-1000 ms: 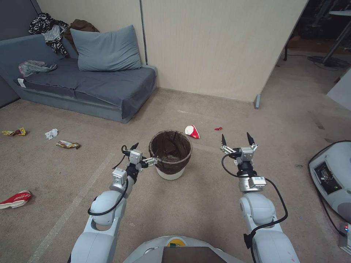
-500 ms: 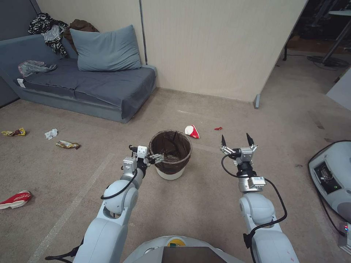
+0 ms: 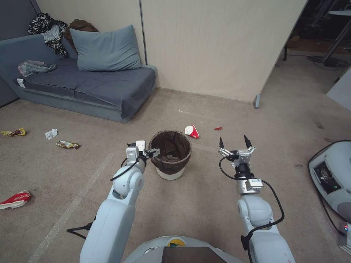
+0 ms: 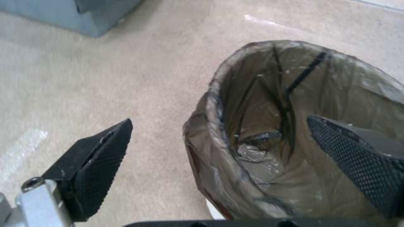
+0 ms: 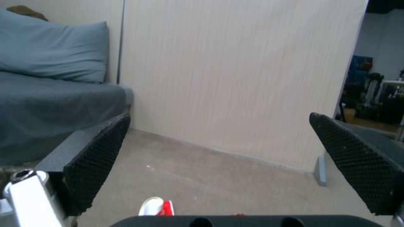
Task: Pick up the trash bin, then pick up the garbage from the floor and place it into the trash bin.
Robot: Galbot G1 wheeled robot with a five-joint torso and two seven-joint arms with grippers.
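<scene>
The trash bin [image 3: 171,163], a white bucket lined with a dark brown bag, stands on the carpet in front of me. My left gripper [image 3: 155,151] is open at its left rim. In the left wrist view the left gripper [image 4: 219,140] straddles the trash bin [image 4: 201,167], one finger outside and one over the inside. My right gripper [image 3: 234,141] hangs open and holds nothing, to the right of the bin. Garbage lies around: a red-and-white cup [image 3: 192,131] behind the bin, also seen as the cup [image 5: 157,206], a yellow wrapper [image 3: 68,145] and a white tissue [image 3: 51,133] at the left.
A grey sofa [image 3: 91,86] with a pillow and clothes stands at the back left. A beige partition wall [image 3: 219,47] runs behind the bin. A white machine [image 3: 331,179] sits at the right. More litter: a red cup [image 3: 15,199], a wrapper [image 3: 14,132], a red scrap [image 3: 218,128].
My left arm has swung inward, and its gripper now sits lower at the bin's left rim. The right gripper has crept slightly down. The bin has not moved.
</scene>
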